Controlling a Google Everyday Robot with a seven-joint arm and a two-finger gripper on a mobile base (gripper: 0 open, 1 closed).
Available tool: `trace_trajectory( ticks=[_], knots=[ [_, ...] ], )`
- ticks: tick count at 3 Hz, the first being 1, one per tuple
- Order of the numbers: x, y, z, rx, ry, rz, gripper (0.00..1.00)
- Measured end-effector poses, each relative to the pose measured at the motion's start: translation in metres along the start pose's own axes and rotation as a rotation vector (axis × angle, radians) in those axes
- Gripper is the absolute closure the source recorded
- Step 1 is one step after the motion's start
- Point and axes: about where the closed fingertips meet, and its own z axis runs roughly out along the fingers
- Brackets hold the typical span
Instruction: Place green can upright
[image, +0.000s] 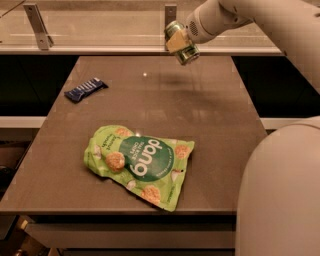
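The green can (186, 52) hangs tilted in the air above the far edge of the brown table (210, 120), its silver top end pointing up and left. My gripper (177, 41) is shut on the can, with a pale finger across its side. The white arm reaches in from the upper right. The can touches nothing on the table.
A large flat green "dang" snack pouch (140, 162) lies near the table's front. A small dark blue wrapped bar (85, 89) lies at the left rear. A rail with metal brackets (39, 25) runs behind the table. The robot's white body (282, 192) fills the lower right.
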Motion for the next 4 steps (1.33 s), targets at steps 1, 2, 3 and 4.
trace_trajectory(
  ticks=[1,2,3,4],
  knots=[
    [-0.0019,0.0005,-0.0023,-0.027,-0.045,0.006,1.00],
    [0.0012,-0.0011,-0.0042,-0.055,-0.097,0.020,1.00],
    [0.0058,-0.0038,-0.0040,-0.087,-0.147,0.033,1.00],
    [0.0075,-0.0071,0.0003,-0.105,-0.191,0.032,1.00]
  ],
)
